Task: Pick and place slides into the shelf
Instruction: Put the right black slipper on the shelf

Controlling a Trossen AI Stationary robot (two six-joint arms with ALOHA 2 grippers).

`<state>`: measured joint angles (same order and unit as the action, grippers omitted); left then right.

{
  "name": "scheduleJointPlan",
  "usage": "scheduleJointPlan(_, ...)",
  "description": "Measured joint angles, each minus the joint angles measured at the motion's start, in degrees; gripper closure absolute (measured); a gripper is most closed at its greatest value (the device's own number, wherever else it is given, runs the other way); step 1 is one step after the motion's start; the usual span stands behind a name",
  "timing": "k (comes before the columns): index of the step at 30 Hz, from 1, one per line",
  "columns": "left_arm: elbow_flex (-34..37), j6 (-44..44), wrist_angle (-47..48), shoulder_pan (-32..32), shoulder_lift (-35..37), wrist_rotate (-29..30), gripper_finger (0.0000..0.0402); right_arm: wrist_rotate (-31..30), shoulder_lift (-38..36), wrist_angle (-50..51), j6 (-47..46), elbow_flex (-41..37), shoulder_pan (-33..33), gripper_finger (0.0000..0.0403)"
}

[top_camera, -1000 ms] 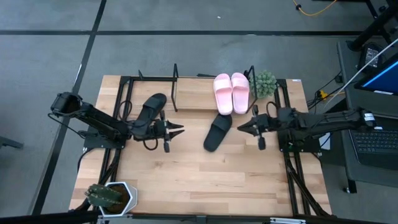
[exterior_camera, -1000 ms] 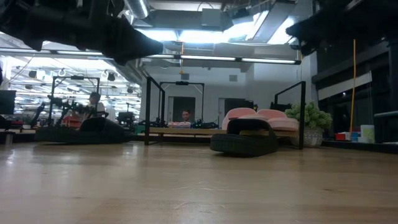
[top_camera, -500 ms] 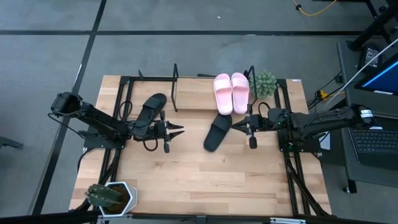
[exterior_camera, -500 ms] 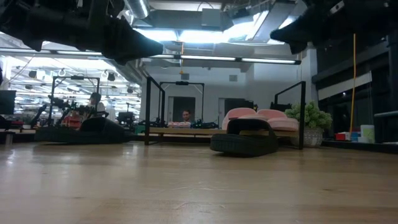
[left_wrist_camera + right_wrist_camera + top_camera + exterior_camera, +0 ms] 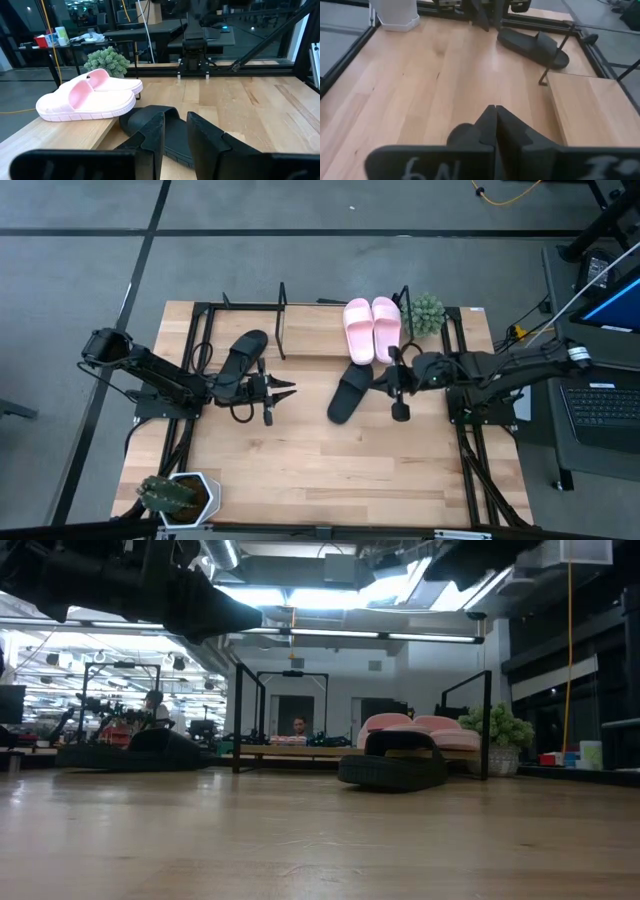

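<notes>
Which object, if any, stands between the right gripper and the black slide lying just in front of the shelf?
Nothing visible does. The right gripper, fingers shut, is just right of the black slide lying on the table in front of the shelf, with only bare tabletop between them. The pink slides sit behind, on the shelf board.

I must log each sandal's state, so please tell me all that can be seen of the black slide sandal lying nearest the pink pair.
The black open-toe slide sandal, matte and rubbery-looking with one wide strap, lies upright on its sole on the wooden tabletop. It is angled, one end just at the front edge of the low shelf's light board, below the pale pink pair. The right claw hovers shut beside it, apparently without touching.
</notes>
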<state>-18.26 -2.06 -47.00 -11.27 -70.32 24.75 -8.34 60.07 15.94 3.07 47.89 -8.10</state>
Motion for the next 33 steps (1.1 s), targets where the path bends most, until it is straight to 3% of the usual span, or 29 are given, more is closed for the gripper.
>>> scheduleJointPlan(6,-0.02,0.02,0.0,0.0,-0.02,0.02,0.0328,-5.34,4.09,3.52,-4.09,3.91,-3.92,0.0397)
scheduleJointPlan(17,-0.02,0.0,0.0,0.0,-0.04,0.03,0.0328,-8.66,9.67,7.72,-16.39,4.01,-7.75,0.0399)
scheduleJointPlan(27,-0.02,0.0,0.0,0.0,-0.04,0.02,0.0328,-8.6,10.13,9.93,-16.87,4.6,-7.98,0.0399)
scheduleJointPlan(33,-0.02,0.02,0.09,0.0,-0.04,0.02,0.0328,-11.06,13.65,16.66,-12.15,13.29,-7.98,0.0398)
